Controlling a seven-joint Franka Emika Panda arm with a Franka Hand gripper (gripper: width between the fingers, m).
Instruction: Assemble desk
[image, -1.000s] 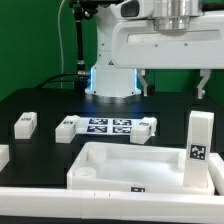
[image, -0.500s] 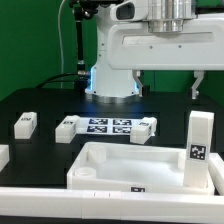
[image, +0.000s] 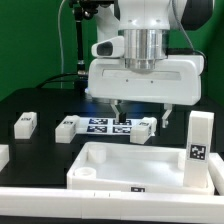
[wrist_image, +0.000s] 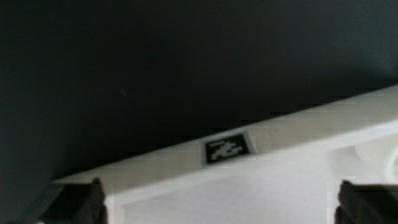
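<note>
White rimmed panel (image: 140, 168) is laid on the black desk (image: 40, 105), nearest the exterior camera. The claw (image: 140, 112) is seen spread and empty, raised above the panel's far rim. One leg (image: 199, 137) is stood upright at the exterior view's right.

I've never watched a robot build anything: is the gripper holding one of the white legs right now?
No, the gripper hangs over the table with its jaws spread wide and nothing between them.
</note>
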